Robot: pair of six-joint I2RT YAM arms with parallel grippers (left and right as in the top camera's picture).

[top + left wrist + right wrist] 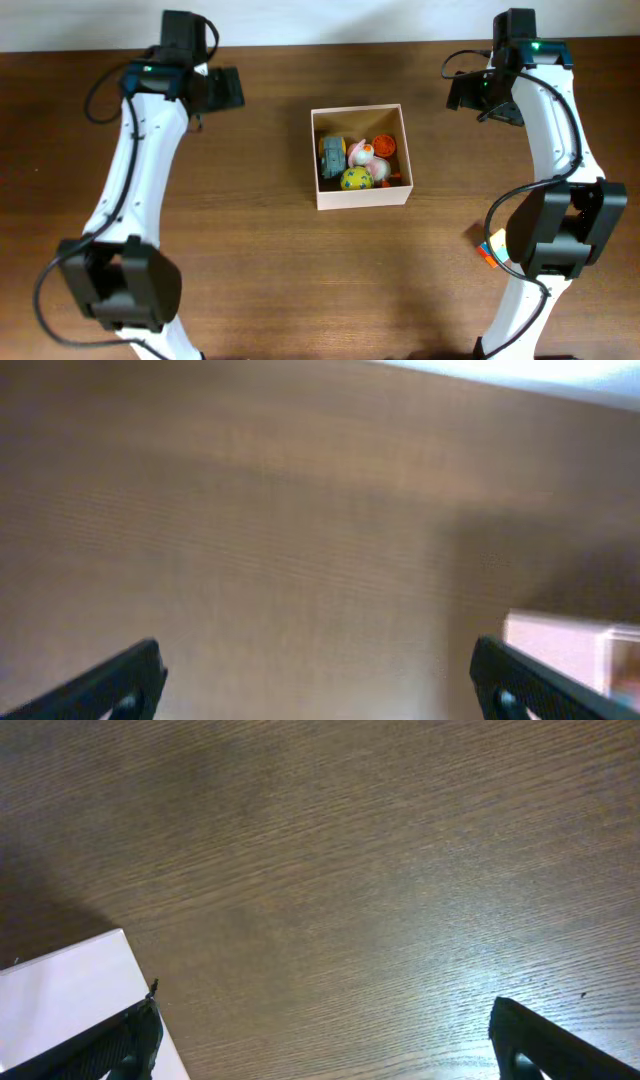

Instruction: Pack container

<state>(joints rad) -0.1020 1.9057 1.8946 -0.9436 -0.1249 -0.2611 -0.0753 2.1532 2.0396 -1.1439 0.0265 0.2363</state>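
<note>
The container (pixel 361 198), a square white-walled box with a tan inside, sits at the middle of the wooden table. It holds several small toys: a grey one (pixel 331 154), a yellow ball (pixel 356 179), a white and pink one (pixel 366 152) and an orange one (pixel 386 146). My left gripper (pixel 228 88) is open and empty, left of the container; the container's wall shows in the left wrist view (pixel 565 648). My right gripper (pixel 466 92) is open and empty, right of the container; its wall shows in the right wrist view (pixel 60 1000).
A small multicoloured cube (pixel 491 249) lies on the table at the right, next to the right arm's base. The table's far edge meets a white wall (pixel 330 18).
</note>
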